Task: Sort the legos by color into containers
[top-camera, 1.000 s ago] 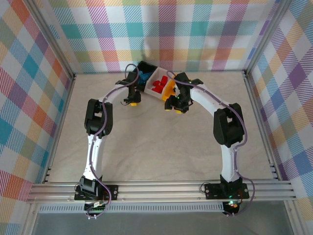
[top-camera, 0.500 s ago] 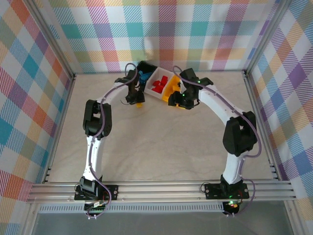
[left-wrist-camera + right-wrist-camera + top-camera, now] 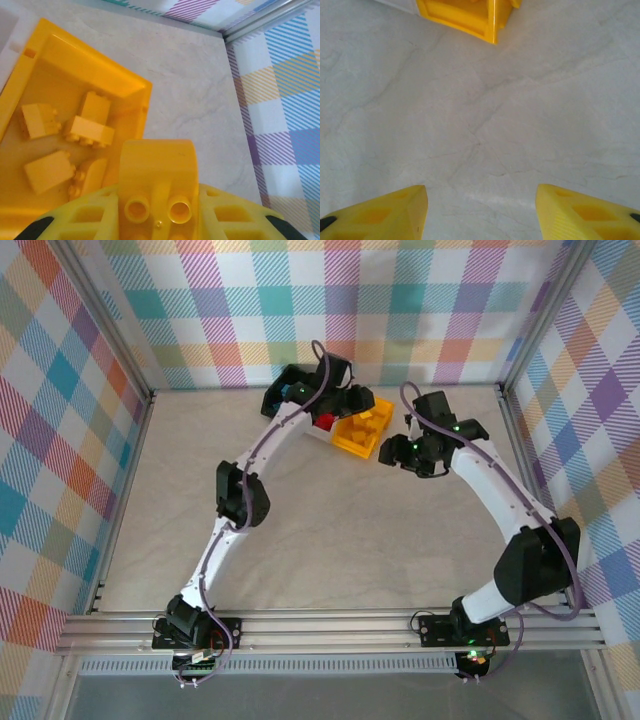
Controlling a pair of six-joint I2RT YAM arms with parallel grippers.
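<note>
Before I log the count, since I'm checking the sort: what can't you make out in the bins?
White bin: top view, left arm covers most; red legos uncountable.
Black bin: top view, contents too small and dark.
Yellow bin: left wrist view, cut by left edge, held yellow brick hides its near part.

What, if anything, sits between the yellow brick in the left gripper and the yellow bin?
Nothing visible. The left gripper holds the yellow brick at the rim of the open-top yellow bin. The bin already holds a few loose yellow bricks, with bare floor to spare.
</note>
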